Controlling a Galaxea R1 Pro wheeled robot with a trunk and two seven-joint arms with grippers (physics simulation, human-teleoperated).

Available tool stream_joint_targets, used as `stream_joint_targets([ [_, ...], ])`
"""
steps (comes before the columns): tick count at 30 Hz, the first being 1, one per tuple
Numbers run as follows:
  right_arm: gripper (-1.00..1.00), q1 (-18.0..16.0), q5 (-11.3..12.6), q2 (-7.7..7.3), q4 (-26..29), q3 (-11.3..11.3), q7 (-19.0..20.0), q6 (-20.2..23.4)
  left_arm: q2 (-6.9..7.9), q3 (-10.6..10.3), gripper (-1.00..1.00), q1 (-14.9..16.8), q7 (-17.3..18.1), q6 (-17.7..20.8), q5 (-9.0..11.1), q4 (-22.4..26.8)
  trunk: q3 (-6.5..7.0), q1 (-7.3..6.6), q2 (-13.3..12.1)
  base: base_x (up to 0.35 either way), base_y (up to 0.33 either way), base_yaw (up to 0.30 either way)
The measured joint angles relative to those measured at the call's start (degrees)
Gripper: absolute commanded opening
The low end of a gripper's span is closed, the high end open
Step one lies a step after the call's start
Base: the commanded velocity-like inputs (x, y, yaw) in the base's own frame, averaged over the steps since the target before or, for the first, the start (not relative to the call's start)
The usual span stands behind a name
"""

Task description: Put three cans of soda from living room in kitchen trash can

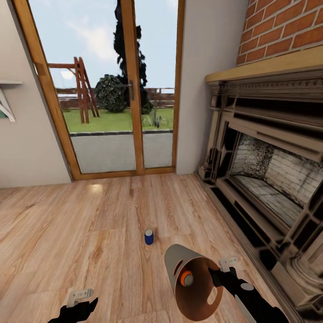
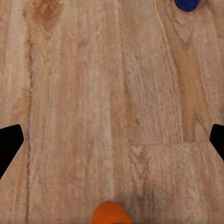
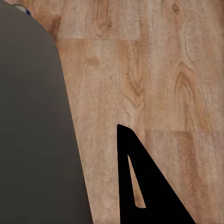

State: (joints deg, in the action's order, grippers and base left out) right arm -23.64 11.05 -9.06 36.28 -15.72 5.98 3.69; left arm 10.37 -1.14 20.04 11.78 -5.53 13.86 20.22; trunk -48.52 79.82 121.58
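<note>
The robot stands in the living room, facing wood-framed glass doors (image 1: 116, 89) that open on a lawn with a wooden climbing frame, with an ornate fireplace (image 1: 269, 161) and its red brick chimney (image 1: 287, 31) along the right. One dark blue can of soda (image 1: 149, 237) stands upright on the wood floor (image 1: 67, 224), out in the open ahead of the robot and roughly between the two arms; in the left wrist view its blue body (image 2: 186, 4) just shows at the frame's edge. The right gripper (image 1: 224, 273) holds a tan, cone-shaped trash can (image 1: 190, 280) by its rim, tipped so that its open mouth faces the head camera, and an orange can of soda (image 1: 186, 279) lies inside it, its end showing against the inner wall. In the right wrist view the bin's dark grey wall (image 3: 32, 130) takes up one side, with one black finger (image 3: 140, 186) next to it over the planks; the jaws are clamped on the bin. The left gripper (image 1: 78, 305) hangs low above the floor near the bottom of the head view, its jaws spread wide apart and holding nothing, the two black fingertips (image 2: 9, 144) showing at opposite edges of its wrist view. An orange rounded object (image 2: 111, 213) peeks in at the near edge of that view; I cannot tell what it is.
</note>
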Motion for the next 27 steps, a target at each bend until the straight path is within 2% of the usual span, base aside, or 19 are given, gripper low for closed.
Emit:
stream_joint_targets([
  [9,-1.00,0.02,-0.02,0.00,0.00,0.01,0.00,0.00,0.00,0.00,1.00,0.00,0.00,0.06,-0.02,-0.05,0.00,0.00,0.00,-0.001,0.001,0.000],
  [13,-1.00,0.02,0.01,0.00,0.00,0.05,0.00,0.00,0.39,0.13,1.00,0.16,0.01,1.55,0.19,0.04,0.00,0.00,0.00,0.000,0.000,0.000],
  [15,-1.00,0.02,0.00,0.00,-0.02,0.05,0.00,0.00,1.01,0.26,1.00,1.76,-0.07,6.02,0.34,0.68,0.00,0.00,0.00,0.000,0.000,0.000],
  [17,-1.00,0.02,0.03,0.00,-0.01,0.03,0.00,0.00,1.99,0.40,1.00,4.61,-0.73,12.52,0.33,1.60,0.01,0.00,0.00,0.000,0.000,0.000],
  [19,-1.00,0.00,0.05,0.00,-0.03,0.02,0.00,0.00,4.17,0.78,1.00,10.27,-4.34,23.51,0.36,2.48,0.01,0.00,0.00,0.000,0.000,0.000],
  [21,-1.00,0.02,0.02,0.00,-0.05,0.00,0.00,0.00,5.49,2.07,1.00,13.32,-7.54,28.76,0.74,2.74,0.01,0.00,0.00,0.000,0.000,0.000],
  [23,-1.00,0.02,0.01,0.00,-0.06,0.01,0.00,0.00,6.01,3.29,1.00,14.91,-9.13,32.04,1.02,2.82,0.00,0.00,0.00,0.000,0.000,0.000],
  [24,-1.00,0.00,0.02,0.00,-0.08,0.00,0.00,0.00,6.24,4.49,1.00,16.13,-10.67,36.06,1.25,2.94,0.01,0.00,0.00,0.000,0.000,0.000],
  [27,-1.00,0.01,0.00,0.00,-0.08,-0.01,0.00,0.00,6.24,5.11,1.00,16.94,-11.64,38.31,1.37,3.01,0.00,0.00,0.00,0.000,0.000,0.000],
])
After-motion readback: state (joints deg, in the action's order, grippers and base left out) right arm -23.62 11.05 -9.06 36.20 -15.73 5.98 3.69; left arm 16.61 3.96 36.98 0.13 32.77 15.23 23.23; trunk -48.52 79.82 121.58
